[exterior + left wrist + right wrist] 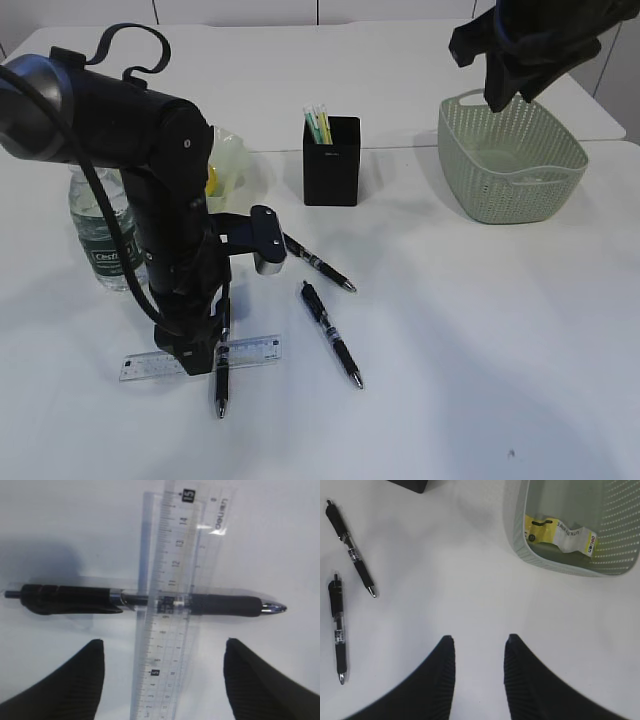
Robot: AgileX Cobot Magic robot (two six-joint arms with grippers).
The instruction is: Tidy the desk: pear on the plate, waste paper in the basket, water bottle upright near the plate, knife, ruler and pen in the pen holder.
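Left gripper point(162, 680) spread wide, empty, low over ruler point(172, 605) with a pen point(145, 601) lying crosswise under it, on the desk point(480, 340). Right gripper point(479, 670) part open, empty, raised near basket point(517, 535) holding waste paper point(560, 532). Bottle point(100, 235) upright beside plate point(232, 155); holder point(332, 165) mid-desk, two more pens in front.

The plate point(232, 158) and the pear point(212, 183) were mostly hidden by the left arm; the ruler point(255, 351) was partly covered.
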